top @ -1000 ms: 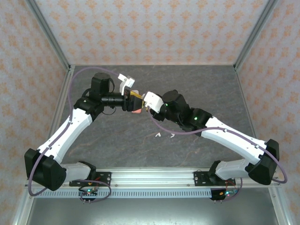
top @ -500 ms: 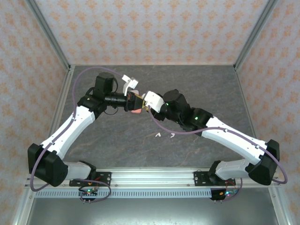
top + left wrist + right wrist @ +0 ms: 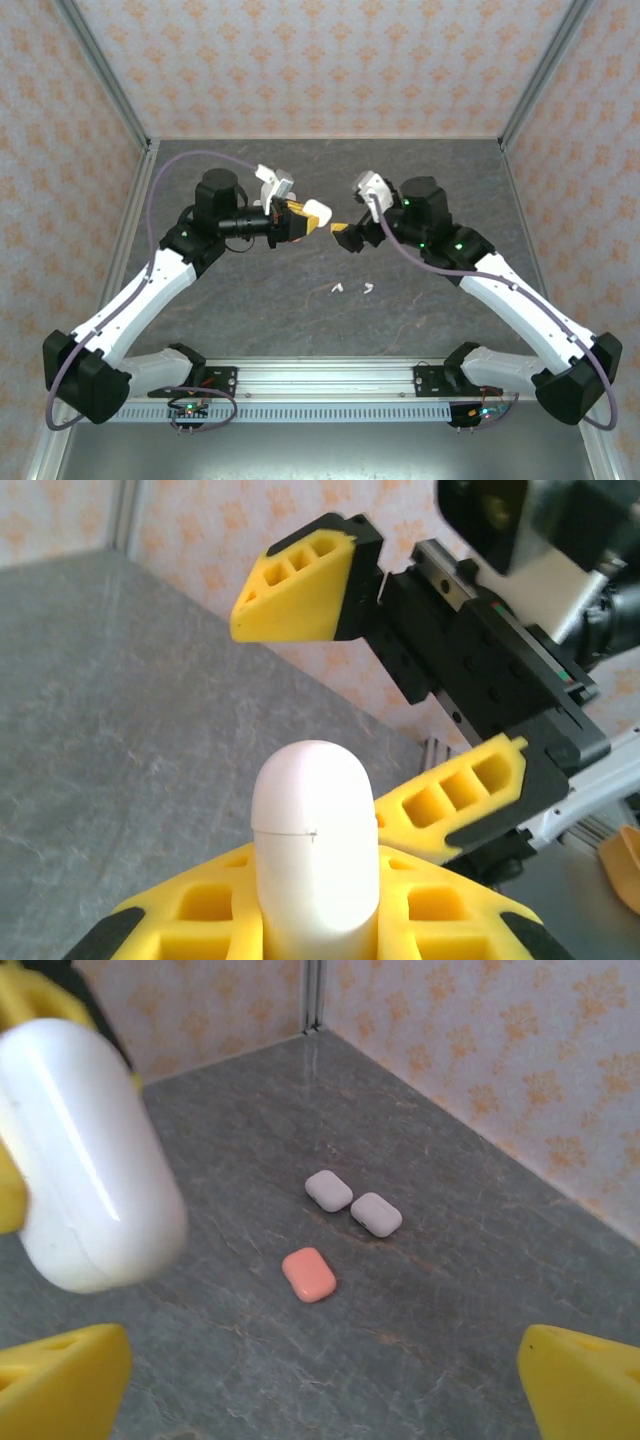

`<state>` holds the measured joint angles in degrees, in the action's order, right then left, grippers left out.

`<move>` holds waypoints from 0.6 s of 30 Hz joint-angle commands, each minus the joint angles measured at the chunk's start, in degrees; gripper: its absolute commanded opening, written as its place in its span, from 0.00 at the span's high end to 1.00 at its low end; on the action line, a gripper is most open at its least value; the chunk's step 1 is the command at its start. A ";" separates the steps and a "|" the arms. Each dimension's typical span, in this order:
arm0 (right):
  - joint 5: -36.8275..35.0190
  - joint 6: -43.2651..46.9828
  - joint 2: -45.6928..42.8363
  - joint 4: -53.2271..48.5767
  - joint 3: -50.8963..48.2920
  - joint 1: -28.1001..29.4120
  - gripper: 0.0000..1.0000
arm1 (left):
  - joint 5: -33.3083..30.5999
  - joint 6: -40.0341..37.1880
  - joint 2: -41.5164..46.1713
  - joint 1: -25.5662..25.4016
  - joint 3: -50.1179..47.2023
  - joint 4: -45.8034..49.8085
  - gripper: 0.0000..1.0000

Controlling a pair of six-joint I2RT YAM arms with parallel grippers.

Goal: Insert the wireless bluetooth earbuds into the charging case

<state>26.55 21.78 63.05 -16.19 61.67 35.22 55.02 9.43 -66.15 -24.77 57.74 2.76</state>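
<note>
The grey stone-patterned table (image 3: 260,300) is hemmed by patterned walls (image 3: 320,60) at the back and both sides, with a metal rail (image 3: 320,375) along its near edge. Both arms reach in above its middle and meet nose to nose. The left pincer (image 3: 318,868) is clamped on a white charging case (image 3: 313,820), with its yellow fingers (image 3: 185,920) pressed against the case's lower sides and the rounded top standing free beyond them. The right pincer (image 3: 325,1360) is spread wide and holds nothing. From the left wrist its two yellow fingers are seen far apart, facing the case but not touching it. From the right wrist the case looms at the upper left, just beyond that pincer's own tips. Bare table lies all round the two pincers, at the back, to either side and towards the rail. The case is smooth, glossy and pill-shaped, and a thin seam runs across it below the dome, so it looks shut. On the table under the left pincer lie two pale cases (image 3: 352,1202) side by side, almost touching, with a coral case (image 3: 309,1274) just beside them. Two tiny white earbuds (image 3: 337,289) lie on the table nearer the rail, a little apart from each other, below the pincers and well clear of the case.
</note>
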 commanded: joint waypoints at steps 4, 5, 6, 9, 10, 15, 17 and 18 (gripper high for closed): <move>16.75 -14.71 -2.32 12.32 -4.39 -4.17 0.01 | -8.03 1.84 0.78 -2.81 -4.33 -17.87 0.97; 16.44 -15.97 -2.31 13.59 -4.60 -4.29 0.01 | -8.09 1.49 0.63 -3.36 -4.38 -18.26 0.97; 15.91 -17.20 -2.18 14.95 -4.71 -4.46 0.01 | -8.09 1.00 0.51 -3.81 -4.13 -18.47 0.97; 13.63 -19.74 -1.96 17.83 -4.98 -4.88 0.01 | -7.92 -0.48 -0.02 -4.74 -3.13 -17.27 0.97; 12.99 -19.99 -1.88 18.36 -4.94 -4.82 0.01 | -7.85 -0.84 -0.18 -4.83 -2.70 -16.67 0.98; 10.04 -21.15 -1.05 19.08 -4.38 -5.45 0.00 | -6.87 -1.52 -0.73 -5.37 -1.88 -15.77 0.98; 9.54 -21.24 -0.57 18.62 -3.72 -5.70 0.01 | -6.77 -1.78 -0.82 -5.58 -1.84 -15.64 0.98; 8.81 -21.18 -0.19 18.05 -3.27 -5.78 0.02 | -6.61 -1.93 -0.82 -5.55 -1.81 -15.57 0.98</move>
<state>37.17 2.11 62.08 -0.38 56.88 29.91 48.58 9.06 -66.92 -29.65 53.58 -10.55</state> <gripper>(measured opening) 0.988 0.204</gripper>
